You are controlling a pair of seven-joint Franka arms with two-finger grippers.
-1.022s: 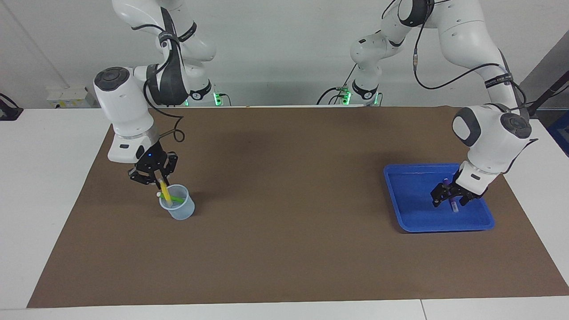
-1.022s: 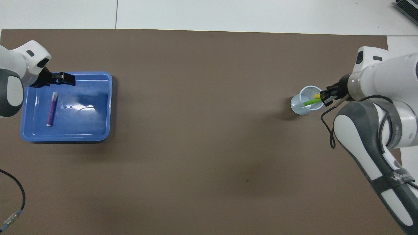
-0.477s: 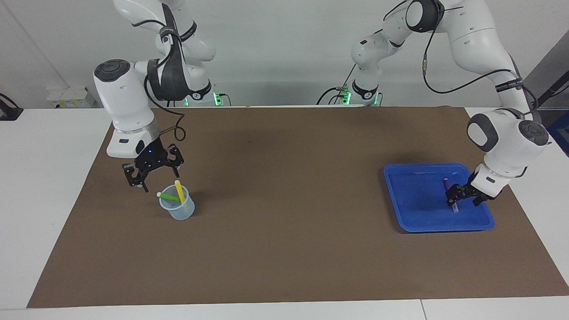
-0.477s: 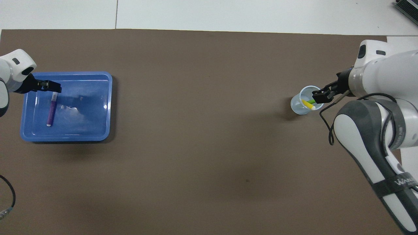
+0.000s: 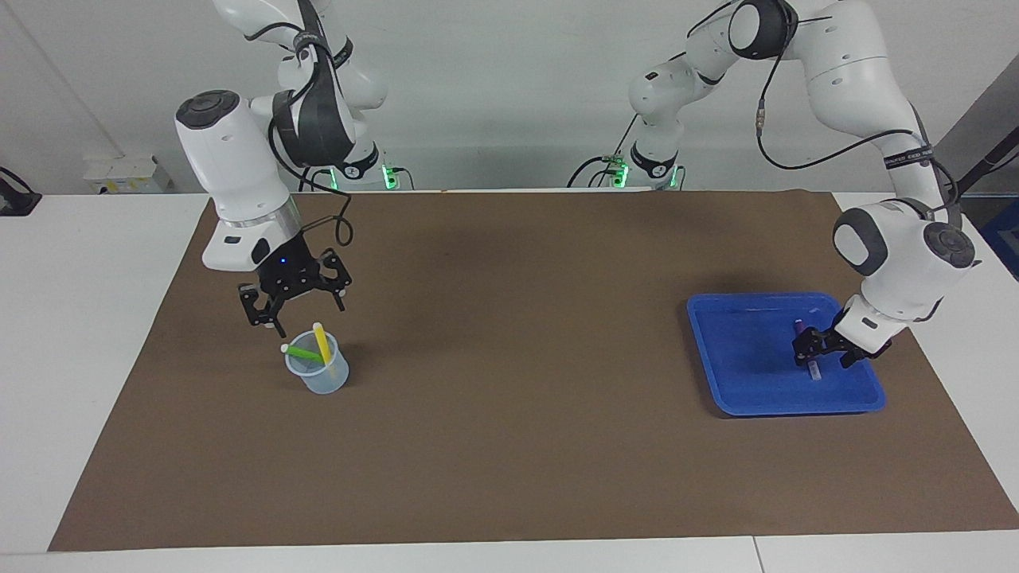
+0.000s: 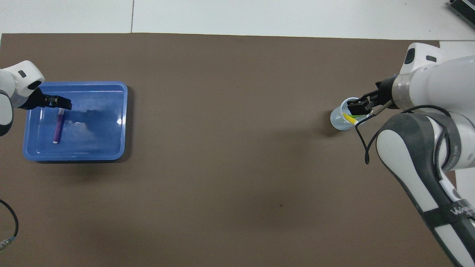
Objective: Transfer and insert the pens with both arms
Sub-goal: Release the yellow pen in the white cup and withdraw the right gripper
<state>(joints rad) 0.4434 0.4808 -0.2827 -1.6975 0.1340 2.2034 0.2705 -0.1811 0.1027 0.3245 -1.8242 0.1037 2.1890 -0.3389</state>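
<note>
Above the clear cup [image 5: 318, 372], my right gripper [image 5: 296, 306] hangs wide open over the yellow pen [image 5: 322, 343] and green pen [image 5: 302, 352]. My left gripper [image 5: 822, 348], open, straddles the purple pen [image 6: 58, 126] in the blue tray [image 5: 740, 378].

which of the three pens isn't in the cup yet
The purple pen. It lies flat in the blue tray at the left arm's end of the table, while the green pen and yellow pen stand in the clear cup.
</note>
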